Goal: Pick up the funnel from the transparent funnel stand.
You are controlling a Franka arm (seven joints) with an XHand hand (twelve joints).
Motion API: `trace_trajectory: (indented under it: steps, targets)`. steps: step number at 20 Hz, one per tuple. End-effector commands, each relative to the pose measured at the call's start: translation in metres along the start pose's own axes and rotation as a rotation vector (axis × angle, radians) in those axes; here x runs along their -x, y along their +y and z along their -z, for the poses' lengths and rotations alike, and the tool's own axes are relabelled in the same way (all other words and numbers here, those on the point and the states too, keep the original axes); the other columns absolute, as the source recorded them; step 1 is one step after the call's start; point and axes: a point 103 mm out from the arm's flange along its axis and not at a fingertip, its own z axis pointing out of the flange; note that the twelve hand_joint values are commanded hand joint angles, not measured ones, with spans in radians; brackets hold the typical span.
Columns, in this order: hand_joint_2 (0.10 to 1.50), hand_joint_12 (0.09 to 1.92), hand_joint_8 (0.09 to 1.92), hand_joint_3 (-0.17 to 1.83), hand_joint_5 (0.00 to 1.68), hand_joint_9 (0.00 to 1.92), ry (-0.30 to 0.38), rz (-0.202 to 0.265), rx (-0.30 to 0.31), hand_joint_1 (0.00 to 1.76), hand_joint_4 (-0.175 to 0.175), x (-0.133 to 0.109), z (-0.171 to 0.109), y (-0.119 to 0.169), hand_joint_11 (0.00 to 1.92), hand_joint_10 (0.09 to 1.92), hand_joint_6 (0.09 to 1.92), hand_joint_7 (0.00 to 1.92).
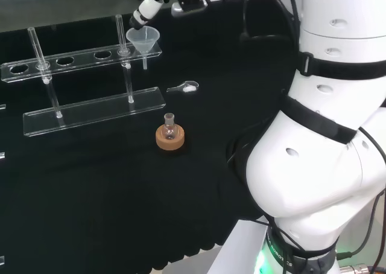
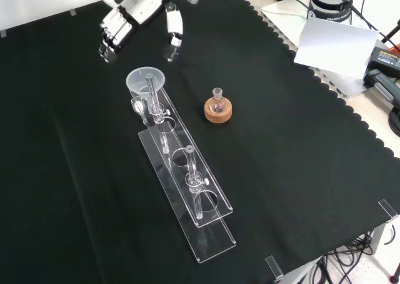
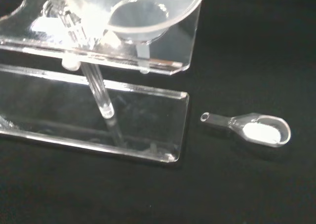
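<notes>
A clear funnel (image 1: 143,40) (image 2: 146,82) (image 3: 136,9) sits in the end hole of the transparent funnel stand (image 1: 90,108) (image 2: 187,190) (image 3: 98,120), its stem hanging down through the top plate. The black and white hand (image 2: 128,18) (image 1: 148,8) hovers just beyond the funnel end of the stand. In the front view its fingers (image 2: 112,37) and thumb (image 2: 173,37) hang spread and fairly straight, apart from the funnel and holding nothing.
A small round flask (image 1: 169,127) (image 2: 217,99) sits on a cork ring (image 1: 169,138) (image 2: 219,112) beside the stand. A clear scoop with white powder (image 1: 186,87) (image 3: 256,130) lies on the cloth near the stand's funnel end. The arm's white links (image 1: 325,135) stand at the right in the head view.
</notes>
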Motion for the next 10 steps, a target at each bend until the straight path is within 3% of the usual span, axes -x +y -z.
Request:
trace_trajectory:
  steps: [1,5,10]
  targets:
    - [0.65,1.53,0.24,0.46,0.05,0.01,-0.042,-0.012,-0.080,0.51,-0.007,-0.021,-0.012,0.006,0.04,0.84,0.09,0.00]
    - [0.61,1.55,0.15,0.46,0.03,0.00,-0.091,-0.061,-0.102,0.56,-0.002,-0.029,-0.016,0.010,0.08,0.85,0.09,0.00]
    - [0.59,1.55,0.19,0.48,0.03,0.02,-0.112,-0.085,-0.101,0.66,-0.005,-0.032,-0.020,0.015,0.12,0.91,0.09,0.00]
